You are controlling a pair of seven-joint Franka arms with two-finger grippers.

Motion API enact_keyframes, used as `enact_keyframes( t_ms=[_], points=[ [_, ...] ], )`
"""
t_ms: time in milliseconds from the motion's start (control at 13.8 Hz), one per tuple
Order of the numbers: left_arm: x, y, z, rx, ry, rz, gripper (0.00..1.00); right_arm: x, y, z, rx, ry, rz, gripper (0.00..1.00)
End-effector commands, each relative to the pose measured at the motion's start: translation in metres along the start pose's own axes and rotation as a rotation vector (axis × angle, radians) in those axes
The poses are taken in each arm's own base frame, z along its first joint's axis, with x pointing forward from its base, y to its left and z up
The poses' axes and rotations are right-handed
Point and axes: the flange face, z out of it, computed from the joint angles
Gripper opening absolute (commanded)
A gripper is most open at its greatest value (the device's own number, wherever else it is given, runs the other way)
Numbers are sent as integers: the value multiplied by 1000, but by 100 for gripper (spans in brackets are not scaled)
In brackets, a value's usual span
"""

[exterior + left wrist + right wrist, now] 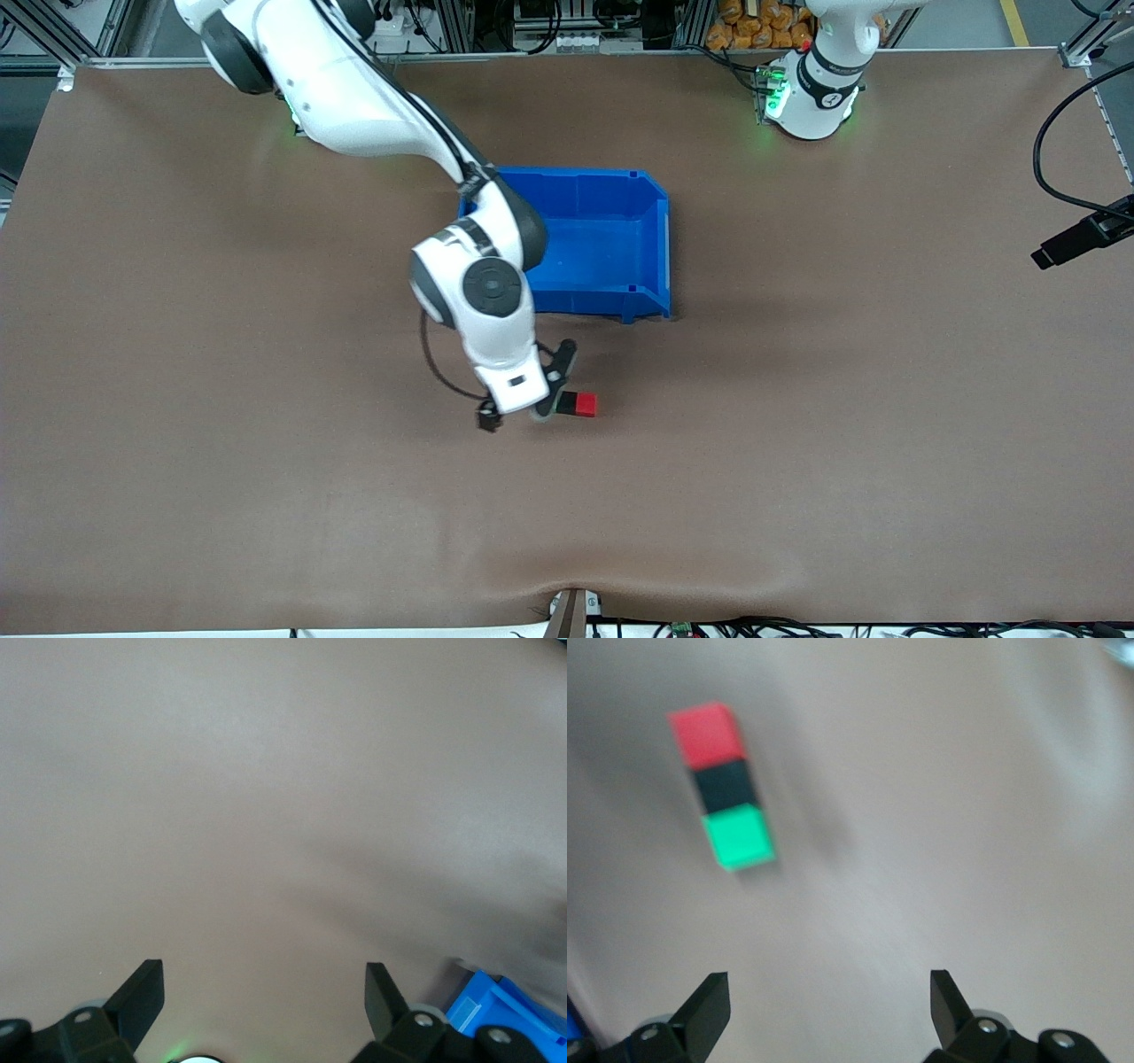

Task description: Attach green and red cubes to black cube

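Note:
The red cube (704,734), the black cube (726,785) and the green cube (740,837) lie joined in a straight row on the brown table, black in the middle. In the front view the red cube (584,405) and a sliver of the black cube (565,403) show nearer to the camera than the blue bin; the green cube is hidden under the right hand. My right gripper (551,383) hangs just over the row, open and empty (828,992). My left gripper (264,988) is open and empty over bare table; it shows at the right edge of the front view.
The blue bin (651,239) stands open and empty at mid-table, beside the right arm's wrist; its corner shows in the left wrist view (500,1010). The black left gripper with its cable hangs at the left arm's end of the table.

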Motion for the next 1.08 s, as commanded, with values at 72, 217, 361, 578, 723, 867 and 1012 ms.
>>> enact_keyframes(
  t_ms=[72, 217, 361, 578, 723, 867, 1012],
  points=[
    [-20, -7, -20, 11, 11, 78, 100, -75, 78, -73, 51, 35, 189, 100],
    [-27, -4, -25, 8, 5, 138, 100, -127, 121, -108, 80, 61, 295, 100],
    [-39, 2, -24, -4, -8, 189, 100, -184, 159, -143, 101, 89, 398, 100],
    [-61, 15, -23, 3, -9, 232, 100, -286, 196, -195, 164, 69, 541, 100],
    [-71, 17, -22, 8, -15, 236, 100, -338, 197, -236, 183, 35, 603, 100],
    [-70, 16, -21, -4, -22, 242, 100, -386, 194, -265, 216, -11, 715, 100],
    [-70, 20, -20, -4, -21, 250, 100, -413, 181, -287, 244, -62, 858, 100]
  ],
)
